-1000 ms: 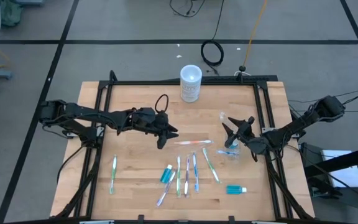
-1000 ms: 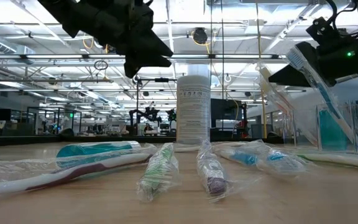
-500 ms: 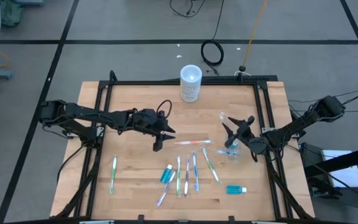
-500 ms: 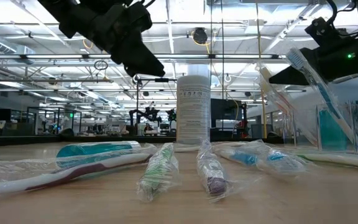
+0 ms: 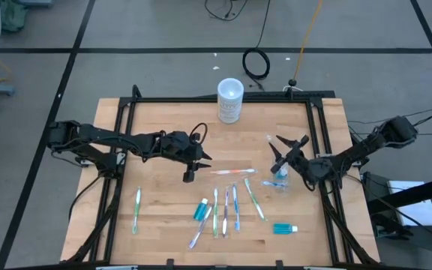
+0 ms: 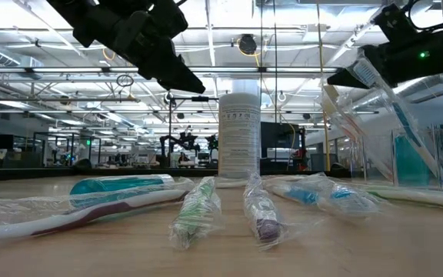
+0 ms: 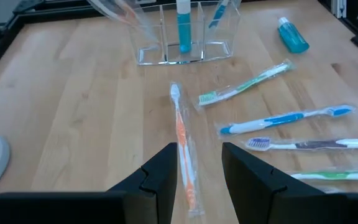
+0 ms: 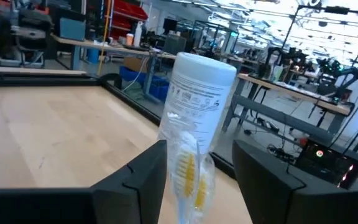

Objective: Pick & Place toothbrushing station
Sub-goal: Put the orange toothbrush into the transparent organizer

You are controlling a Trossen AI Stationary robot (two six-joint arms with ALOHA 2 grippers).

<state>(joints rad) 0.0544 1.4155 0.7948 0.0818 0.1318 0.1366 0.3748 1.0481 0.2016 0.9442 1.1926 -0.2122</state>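
Note:
A clear holder (image 7: 182, 38) stands at the table's right with a teal tube (image 7: 183, 25) and toothbrushes upright in it. One wrapped toothbrush (image 6: 343, 115) leans out of it, its lower end inside. My right gripper (image 5: 276, 154) is open and level, with a finger on either side of that toothbrush's yellow bristle end (image 8: 188, 169). My left gripper (image 5: 197, 166) hovers open above the table. Below it an orange wrapped toothbrush (image 7: 183, 146) lies flat. More wrapped toothbrushes (image 7: 284, 119) lie toward the near edge. My right gripper stands around the leaning toothbrush's bristle end (image 8: 188, 169), coming level from the table's right. The wrapper lies close to one finger (image 8: 143, 180), and a gap shows on the other side. I cannot tell whether it touches.
A frosted container with a white lid (image 5: 230, 100) stands at the far edge. Two teal tubes (image 5: 284, 229) (image 5: 200, 211) and a lone green toothbrush (image 5: 136, 210) lie near the front. A black frame (image 5: 223, 97) rims the table.
My left gripper has rolled about its own pointing line while staying in place above the table. My right gripper has risen a little and rolled too. The leaning toothbrush has stayed where it was in the holder.

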